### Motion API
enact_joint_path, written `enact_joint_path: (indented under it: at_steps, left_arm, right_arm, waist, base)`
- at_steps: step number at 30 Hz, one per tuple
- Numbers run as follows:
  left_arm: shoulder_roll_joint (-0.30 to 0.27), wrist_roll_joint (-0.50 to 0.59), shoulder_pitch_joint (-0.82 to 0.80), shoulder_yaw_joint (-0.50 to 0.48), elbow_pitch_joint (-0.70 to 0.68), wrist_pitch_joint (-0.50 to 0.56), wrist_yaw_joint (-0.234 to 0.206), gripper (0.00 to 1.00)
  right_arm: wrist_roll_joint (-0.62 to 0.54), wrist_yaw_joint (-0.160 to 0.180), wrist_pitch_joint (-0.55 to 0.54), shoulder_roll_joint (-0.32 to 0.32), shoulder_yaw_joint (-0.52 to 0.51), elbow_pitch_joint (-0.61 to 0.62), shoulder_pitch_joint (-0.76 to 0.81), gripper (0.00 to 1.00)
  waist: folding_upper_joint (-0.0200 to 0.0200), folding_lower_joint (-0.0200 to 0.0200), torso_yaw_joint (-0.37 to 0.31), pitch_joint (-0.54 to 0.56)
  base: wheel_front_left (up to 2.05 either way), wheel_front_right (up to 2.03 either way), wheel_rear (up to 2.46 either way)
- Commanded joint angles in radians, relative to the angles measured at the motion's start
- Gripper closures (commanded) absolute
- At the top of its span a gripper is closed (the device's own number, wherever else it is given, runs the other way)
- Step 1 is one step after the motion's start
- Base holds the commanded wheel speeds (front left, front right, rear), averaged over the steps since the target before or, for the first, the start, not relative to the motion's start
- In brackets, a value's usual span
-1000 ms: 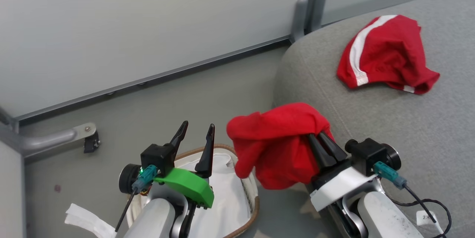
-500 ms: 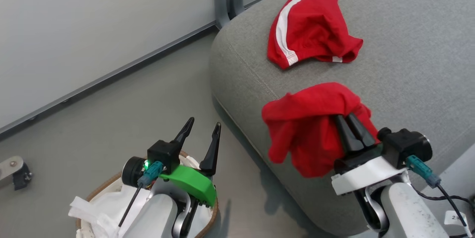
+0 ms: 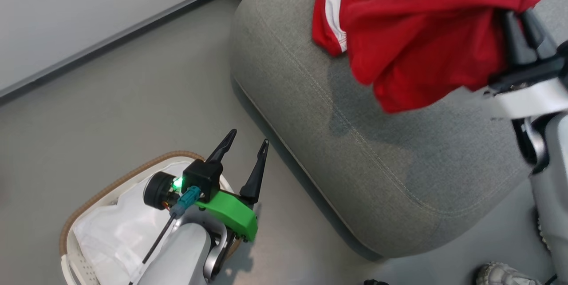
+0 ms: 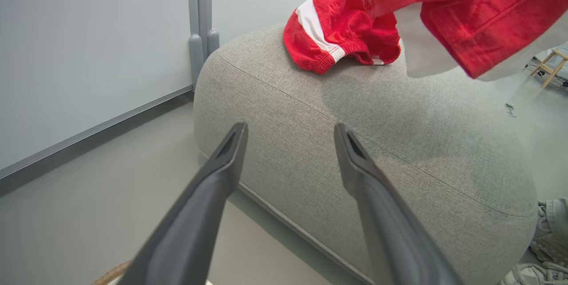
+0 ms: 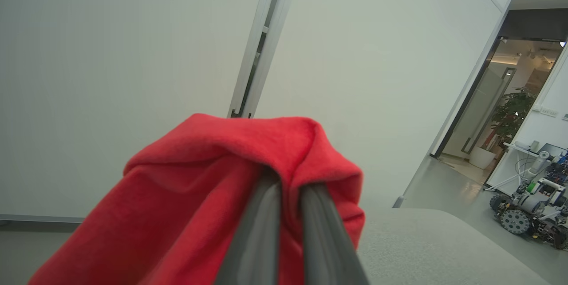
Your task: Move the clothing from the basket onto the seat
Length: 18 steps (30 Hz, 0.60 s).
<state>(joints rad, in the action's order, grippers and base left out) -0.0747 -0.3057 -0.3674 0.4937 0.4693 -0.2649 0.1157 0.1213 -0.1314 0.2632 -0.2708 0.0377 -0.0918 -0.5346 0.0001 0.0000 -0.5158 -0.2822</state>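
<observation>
Now the basket sits on the floor at the left, with its white liner showing. The left gripper hangs over it, fingers wide apart, holding nothing. Next is the seat, where the striped red garment lies. The right gripper pinches the other red garment tight. A second ago it hung by the basket. Now it hangs above the seat, so I think only letting go is left. It looks soft, bunched and droopy.

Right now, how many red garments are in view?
2. The striped garment lies on the seat; the other garment hangs from the shut right gripper above the seat. Any more under the white liner in the basket would be hidden.
</observation>
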Motion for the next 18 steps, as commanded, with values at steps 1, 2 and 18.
enact_joint_path:
  at_steps: [1,2,18]
  left_arm:
    - [-0.017,0.007,-0.024,0.004,0.000,0.001,0.006,0.00]
    - [-0.021,0.011,-0.033,0.011,-0.002,0.001,0.007,0.00]
    - [-0.055,-0.004,-0.180,0.085,-0.037,0.001,0.016,0.00]
  right_arm:
    - [-0.012,0.001,0.002,-0.007,-0.016,-0.009,-0.043,1.00]
    - [-0.022,0.001,0.002,-0.023,-0.036,-0.017,-0.080,1.00]
    - [-0.199,0.001,0.001,-0.101,-0.267,-0.283,-0.409,1.00]
  waist:
    - [-0.0001,0.0000,0.038,-0.065]
    - [-0.0001,0.0000,0.051,-0.084]
    - [-0.0001,0.0000,0.259,-0.310]
  base:
    - [0.00,0.00,0.00]
    - [0.00,0.00,0.00]
    - [0.00,0.00,0.00]
